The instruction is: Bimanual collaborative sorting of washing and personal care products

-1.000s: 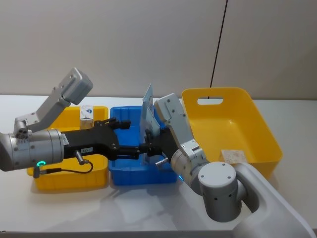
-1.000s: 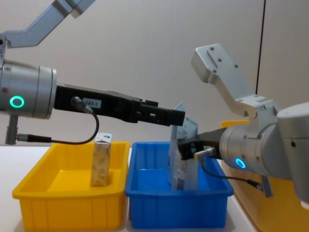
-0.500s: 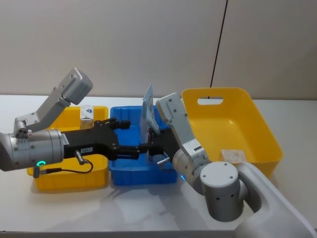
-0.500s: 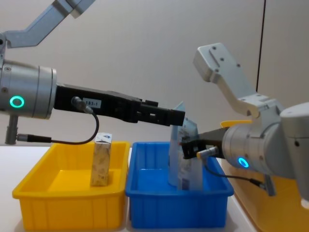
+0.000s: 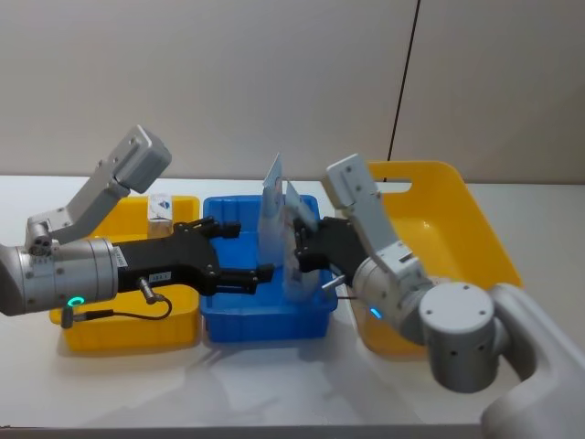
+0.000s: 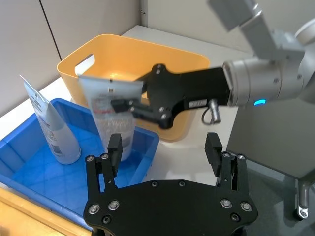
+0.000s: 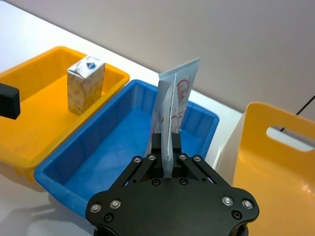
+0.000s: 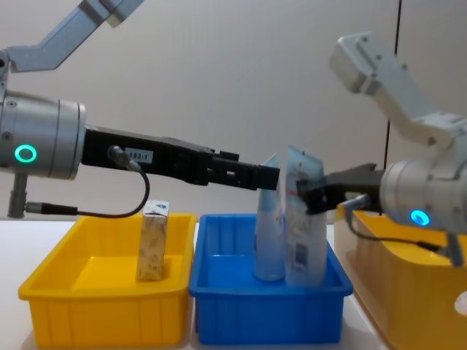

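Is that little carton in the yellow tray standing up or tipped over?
Upright: the carton stands on its base in the yellow tray, top up.

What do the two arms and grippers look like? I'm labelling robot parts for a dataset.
Both arms are silver-grey cylinders with glowing teal ring lights and thin black cables looping at the wrists. The left gripper and right gripper are matte black, flat-bodied with visible screws and paired fingers. The left arm's black forearm carries a small white label.

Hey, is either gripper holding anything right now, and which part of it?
The right gripper pinches a light-blue pouch near its upper edge, over the blue tray. The left gripper is open, holding nothing.
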Robot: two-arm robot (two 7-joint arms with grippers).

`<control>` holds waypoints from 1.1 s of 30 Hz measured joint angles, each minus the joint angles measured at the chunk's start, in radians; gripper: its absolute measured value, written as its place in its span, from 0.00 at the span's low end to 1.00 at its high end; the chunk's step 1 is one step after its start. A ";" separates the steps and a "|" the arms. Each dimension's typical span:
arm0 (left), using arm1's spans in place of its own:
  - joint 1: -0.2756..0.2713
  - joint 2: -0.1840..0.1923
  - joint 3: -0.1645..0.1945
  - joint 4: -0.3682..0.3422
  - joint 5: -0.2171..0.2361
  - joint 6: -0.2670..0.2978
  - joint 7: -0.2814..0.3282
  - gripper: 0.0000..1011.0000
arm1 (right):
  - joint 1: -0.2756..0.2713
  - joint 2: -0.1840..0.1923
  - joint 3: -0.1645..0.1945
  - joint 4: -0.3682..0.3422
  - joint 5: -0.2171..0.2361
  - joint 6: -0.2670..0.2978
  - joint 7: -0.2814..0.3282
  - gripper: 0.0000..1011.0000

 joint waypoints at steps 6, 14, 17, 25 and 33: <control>0.000 0.000 0.000 0.000 0.000 0.000 0.000 0.99 | 0.005 0.044 0.019 -0.038 0.016 -0.010 0.058 0.07; 0.000 0.000 0.000 0.000 0.000 0.000 0.000 0.99 | 0.013 0.095 0.065 -0.093 0.043 -0.023 0.118 0.07; 0.000 0.000 0.000 0.000 0.000 0.000 0.000 0.99 | 0.016 0.106 0.084 -0.107 0.053 -0.028 0.131 0.07; 0.000 0.000 0.000 0.000 0.000 0.000 0.000 0.99 | 0.019 0.125 0.140 -0.138 0.075 -0.034 0.139 0.07; 0.000 0.000 0.000 0.000 0.000 0.000 0.000 0.99 | 0.012 0.138 0.208 -0.168 0.095 -0.027 0.130 0.07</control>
